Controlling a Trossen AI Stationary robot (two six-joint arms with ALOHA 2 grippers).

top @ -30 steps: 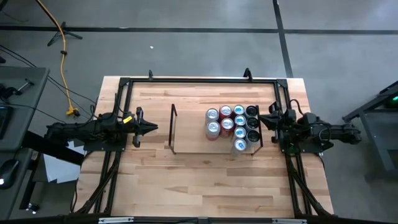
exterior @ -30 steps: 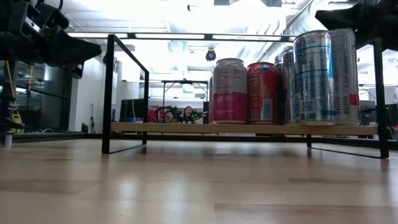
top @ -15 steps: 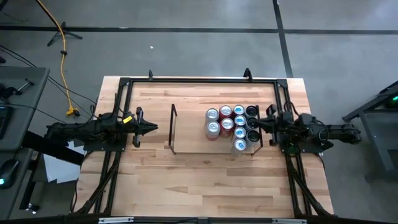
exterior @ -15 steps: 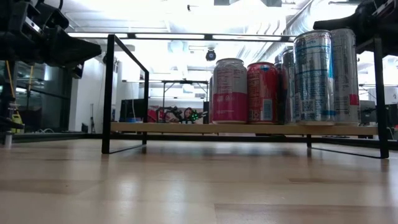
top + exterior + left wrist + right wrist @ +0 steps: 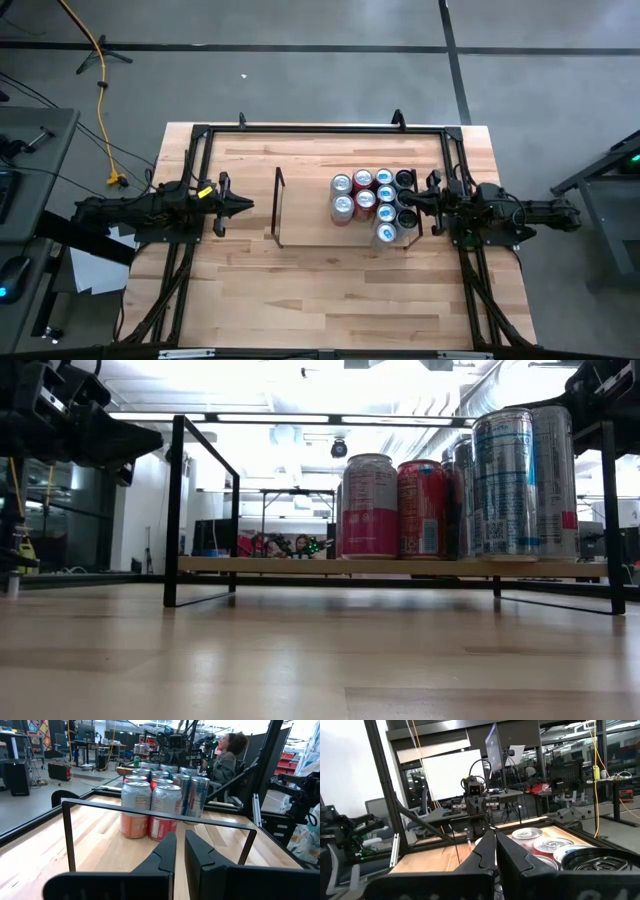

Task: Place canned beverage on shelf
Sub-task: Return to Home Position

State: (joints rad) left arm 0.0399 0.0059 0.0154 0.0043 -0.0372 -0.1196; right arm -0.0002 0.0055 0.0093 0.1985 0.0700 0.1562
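Note:
The shelf (image 5: 278,205), a low black rod rack, stands mid-table. Several cans (image 5: 364,200), silver, red and dark, stand upright in a cluster on the shelf's board at its right end (image 5: 420,510) (image 5: 150,805). My left gripper (image 5: 250,205) (image 5: 180,847) hovers level at the table's left, left of the shelf, shut and empty. My right gripper (image 5: 408,197) (image 5: 495,845) is shut and empty too, pointing slightly upward just above the can tops (image 5: 552,844) at the shelf's right end.
A larger black rail frame (image 5: 320,128) runs along the table's edges. The shelf's left half (image 5: 305,210) is bare wood. A person (image 5: 227,755) sits beyond the table's right side. Open tabletop (image 5: 330,290) lies toward the near edge.
My right gripper has tipped its fingers down toward level, so its tip now reaches further toward the table's left, over the right-end cans. It has stayed shut. The cans and the shelf have not moved.

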